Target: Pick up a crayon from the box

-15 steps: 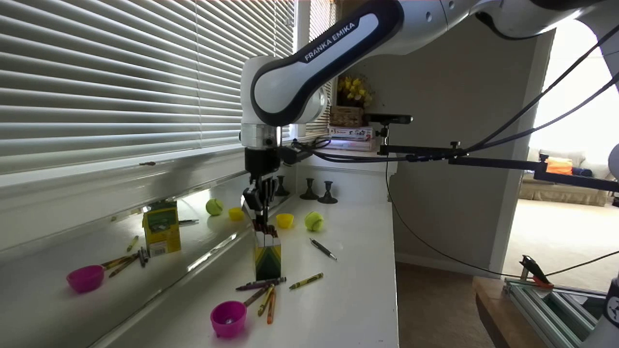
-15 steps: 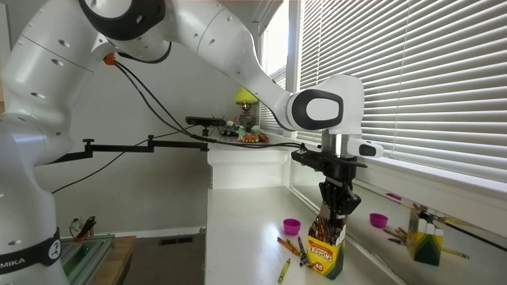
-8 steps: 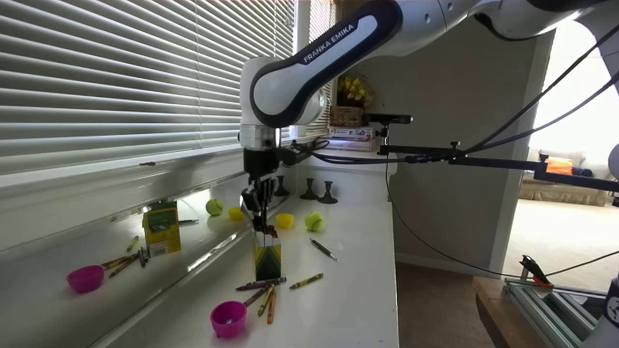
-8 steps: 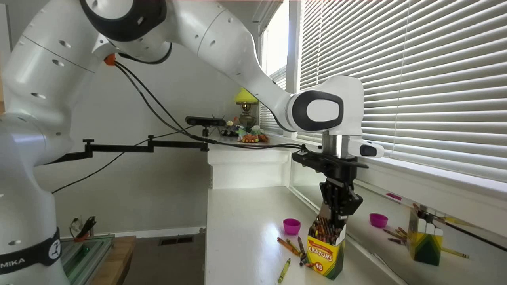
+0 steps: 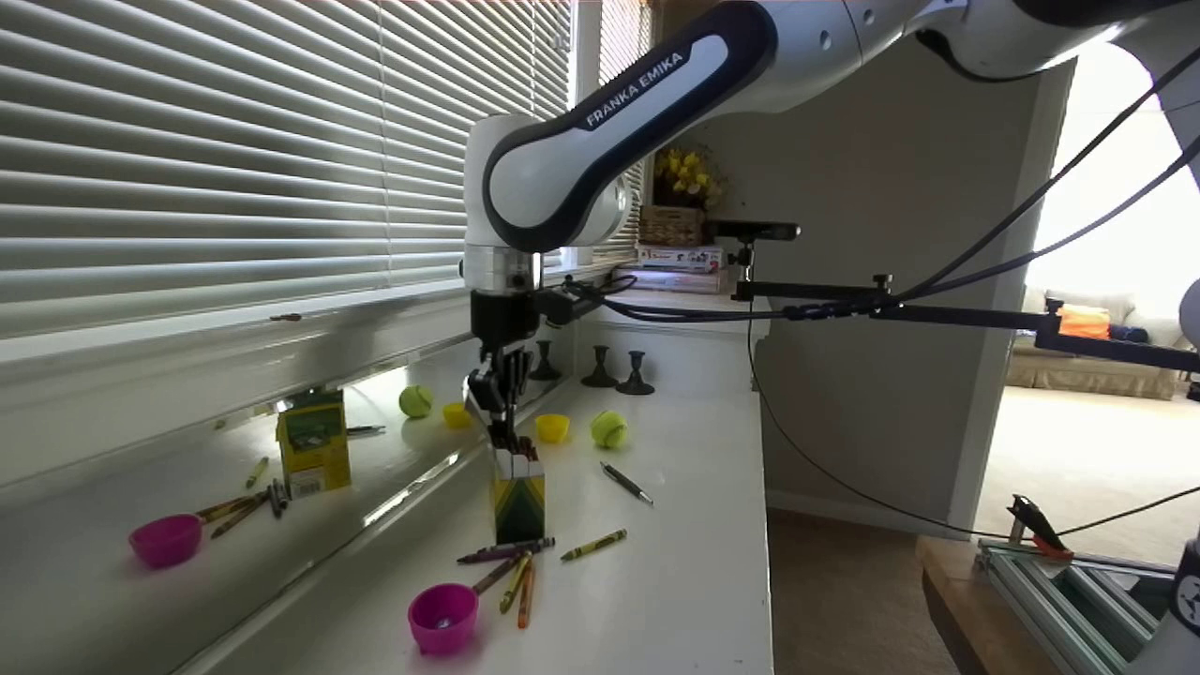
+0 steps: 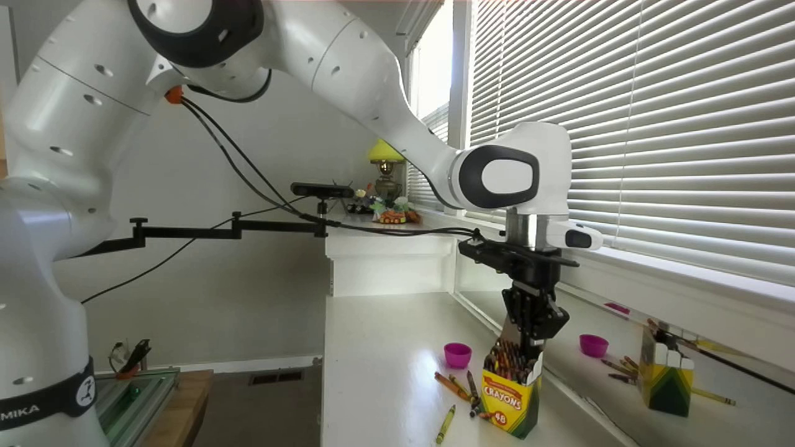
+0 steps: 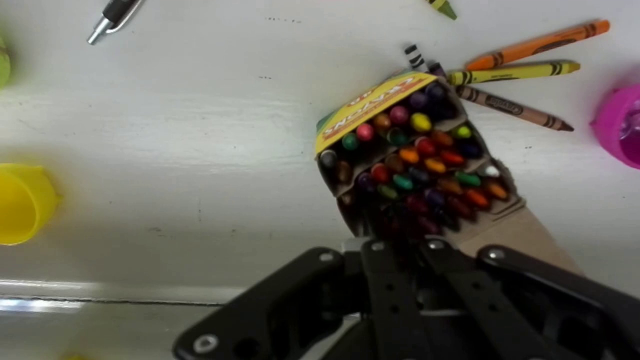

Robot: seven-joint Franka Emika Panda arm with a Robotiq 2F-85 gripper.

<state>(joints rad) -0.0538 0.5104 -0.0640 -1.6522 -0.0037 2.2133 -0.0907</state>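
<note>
The crayon box (image 5: 520, 511), a dark green and yellow carton, stands upright and open-topped on the white counter. It shows its yellow front in an exterior view (image 6: 509, 406) and its top in the wrist view (image 7: 376, 107). Many crayons (image 7: 430, 162) stand in it, tips up. My gripper (image 5: 503, 439) points straight down over the box, its fingertips in the box mouth at the side by the raised flap. In the wrist view the fingers (image 7: 397, 235) are close together with a narrow dark gap. The fingertips are in shadow, so whether they hold a crayon is hidden.
Loose crayons (image 5: 525, 586) and a pink cup (image 5: 442, 619) lie near the box. A yellow cup (image 5: 552, 428), a tennis ball (image 5: 609, 429), a pen (image 5: 626, 483) and candlesticks (image 5: 636, 373) stand farther along. A reflective wall (image 6: 596, 385) runs close beside the box.
The arm and gripper have moved only slightly, the fingertips staying at about the same depth among the crayons. The box and loose crayons have not moved.
</note>
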